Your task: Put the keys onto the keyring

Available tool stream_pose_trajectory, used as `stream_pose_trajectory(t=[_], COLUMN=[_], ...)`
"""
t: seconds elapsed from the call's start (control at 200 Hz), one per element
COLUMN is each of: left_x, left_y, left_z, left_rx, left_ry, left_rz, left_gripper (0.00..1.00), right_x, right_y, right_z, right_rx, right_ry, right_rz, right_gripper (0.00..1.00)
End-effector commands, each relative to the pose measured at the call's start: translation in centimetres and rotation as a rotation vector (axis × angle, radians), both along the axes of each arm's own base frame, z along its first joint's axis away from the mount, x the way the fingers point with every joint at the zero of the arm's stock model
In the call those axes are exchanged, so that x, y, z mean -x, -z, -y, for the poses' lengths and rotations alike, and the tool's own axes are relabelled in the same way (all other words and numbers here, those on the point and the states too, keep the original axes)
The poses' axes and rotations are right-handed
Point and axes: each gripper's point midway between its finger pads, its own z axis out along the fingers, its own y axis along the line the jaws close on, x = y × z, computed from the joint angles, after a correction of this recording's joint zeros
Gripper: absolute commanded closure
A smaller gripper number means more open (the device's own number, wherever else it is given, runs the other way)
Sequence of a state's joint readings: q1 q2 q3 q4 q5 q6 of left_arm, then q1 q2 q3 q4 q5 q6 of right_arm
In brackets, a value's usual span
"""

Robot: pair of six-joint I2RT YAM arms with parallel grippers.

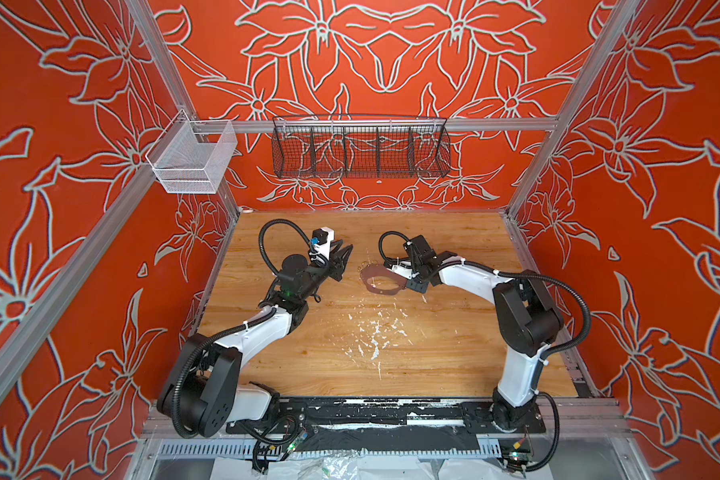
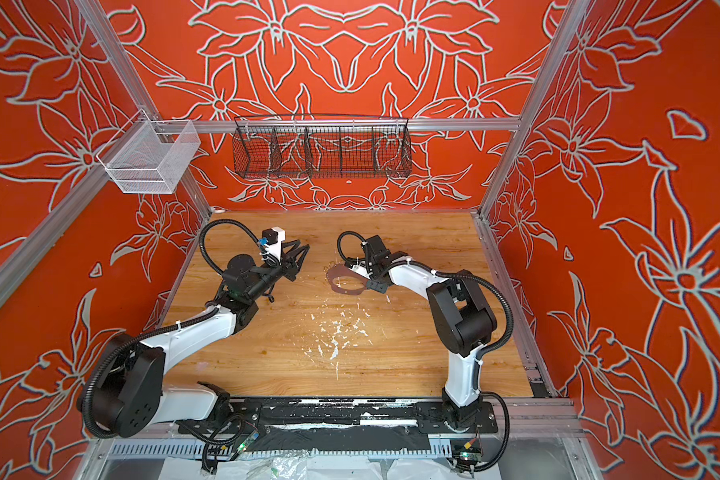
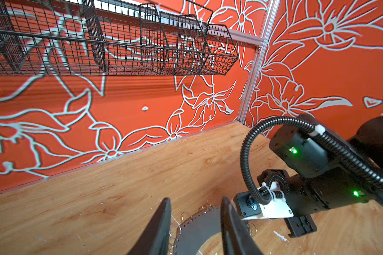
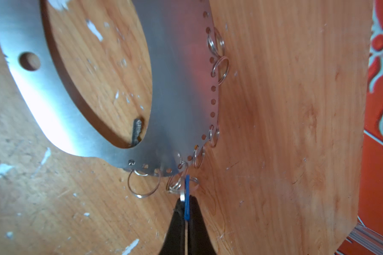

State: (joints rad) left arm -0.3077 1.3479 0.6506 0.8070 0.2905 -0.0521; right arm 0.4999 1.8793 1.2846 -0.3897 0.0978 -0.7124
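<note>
Right gripper (image 4: pixel 186 213): jaws pinched tight on blue-tagged key (image 4: pixel 187 194), key end touching wire loop (image 4: pixel 174 186) at edge of keyring (image 4: pixel 177 99). Left gripper (image 3: pixel 196 201): jaws partly apart, holding nothing, near keyring on table (image 1: pixel 329 345).

We counted one keyring (image 4: pixel 179 88), one blue-tagged key (image 4: pixel 186 198), at least six wire loops (image 4: pixel 221 69) (some overlapped, hard to split), and two baskets: a white basket (image 1: pixel 186 166) and a black basket (image 1: pixel 360 158).

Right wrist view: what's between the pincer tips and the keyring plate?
The blue-tagged key, held edge-on in the right pincer, and wire loops on the keyring edge; clear only in the right wrist view.
</note>
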Motion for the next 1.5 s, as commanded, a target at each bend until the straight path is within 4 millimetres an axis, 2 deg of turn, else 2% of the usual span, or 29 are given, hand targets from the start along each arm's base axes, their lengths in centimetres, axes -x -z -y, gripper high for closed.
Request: stream_pose_trajectory(t=[0.0, 0.125, 0.275, 0.39, 0.555, 0.801, 0.941, 1.071, 1.136, 1.181, 1.196, 1.246, 1.251, 1.266, 1.366, 1.496], left_x=[-0.4, -0.5, -0.5, -0.5, -0.6, -0.7, -0.8, -0.8, -1.0, -1.3, -1.4, -1.6, -1.6, -1.7, -1.8, -1.6], left_y=[-1.4, -1.3, -1.4, -1.3, -1.2, -1.2, -1.0, -1.0, -0.8, -0.7, -0.7, -0.9, -0.9, -0.9, -1.1, -0.4], left_z=[0.1, 0.1, 0.0, -0.1, -0.1, 0.0, 0.0, -0.3, -0.7, -1.2, -1.3, -1.8, -1.8, -1.9, -2.5, -4.7], left_rx=[0.018, 0.018, 0.014, 0.013, 0.015, 0.016, 0.012, 0.003, -0.009, -0.019, -0.022, -0.027, -0.028, -0.03, -0.053, -0.113], left_ry=[0.006, 0.007, 0.0, -0.004, -0.003, 0.002, 0.0, -0.017, -0.044, -0.075, -0.084, -0.114, -0.116, -0.122, -0.157, -0.277], left_rz=[0.036, 0.033, 0.035, 0.035, 0.032, 0.027, 0.023, 0.02, 0.008, -0.009, -0.017, -0.04, -0.044, -0.052, -0.107, -0.206], left_gripper=[0.62, 0.62, 0.62, 0.62, 0.62, 0.62, 0.62, 0.62, 0.62, 0.61, 0.61, 0.6, 0.6, 0.59, 0.55, 0.51], right_x=[-1.4, -2.3, -2.8, -3.2, -3.2, -4.6, -5.9, -7.0, -7.6, -7.9, -8.0, -8.1, -8.1, -8.1, -7.6, -6.5], right_y=[-1.8, -2.1, -0.9, 0.2, 0.9, 0.0, 0.2, 0.5, 0.0, -0.7, -1.0, -2.1, -2.2, -2.6, -5.3, -9.7], right_z=[-3.4, -5.6, -7.4, -7.7, -8.2, -8.8, -9.3, -9.2, -8.9, -8.6, -8.5, -8.2, -8.1, -8.0, -6.7, -2.8], right_rx=[-0.113, -0.125, -0.115, -0.111, -0.125, -0.133, -0.117, -0.1, -0.112, -0.133, -0.142, -0.173, -0.176, -0.186, -0.279, -0.477], right_ry=[-0.021, -0.048, -0.068, -0.056, -0.06, -0.062, -0.072, -0.059, -0.04, -0.023, -0.016, 0.003, 0.006, 0.013, 0.067, 0.21], right_rz=[0.039, 0.053, 0.03, 0.013, 0.0, 0.049, 0.067, 0.089, 0.108, 0.12, 0.124, 0.134, 0.134, 0.138, 0.151, 0.214], right_gripper=[1.0, 1.0, 1.0, 1.0, 1.0, 1.0, 1.0, 0.85, 0.78, 0.68, 0.63, 0.18, 0.11, 0.04, 0.03, 0.03])
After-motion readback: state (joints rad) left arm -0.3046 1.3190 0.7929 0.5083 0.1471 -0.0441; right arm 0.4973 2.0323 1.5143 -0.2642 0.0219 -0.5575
